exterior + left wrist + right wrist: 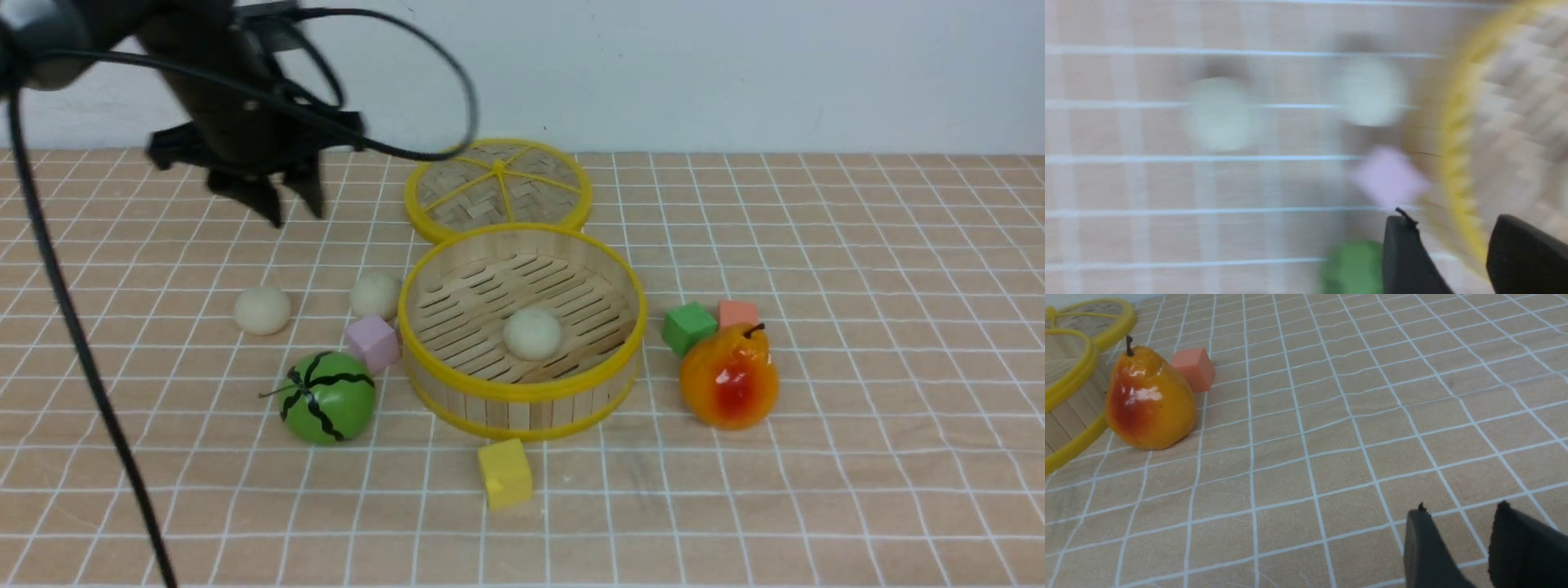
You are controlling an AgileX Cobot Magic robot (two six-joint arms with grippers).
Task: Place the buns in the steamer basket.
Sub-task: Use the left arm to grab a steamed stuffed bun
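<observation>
First bun (532,332) sits in the steamer basket (522,390) in the middle of the desk (816,490), so I'd call it a third done. Second bun (375,295) lies just beside the basket, third bun (262,309) further toward the left edge. My left hand (294,214) hovers above them, fingers parted, empty. Only the right wrist view shows my right hand (1461,510): parted, empty, no buns there. Left wrist view's mostly blur.

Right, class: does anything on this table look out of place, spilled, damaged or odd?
Nothing is spilled or broken. The steamer basket stands upright with one bun inside; two more buns sit on the cloth beside it, not yet loaded. The lid lies flat behind it.
</observation>
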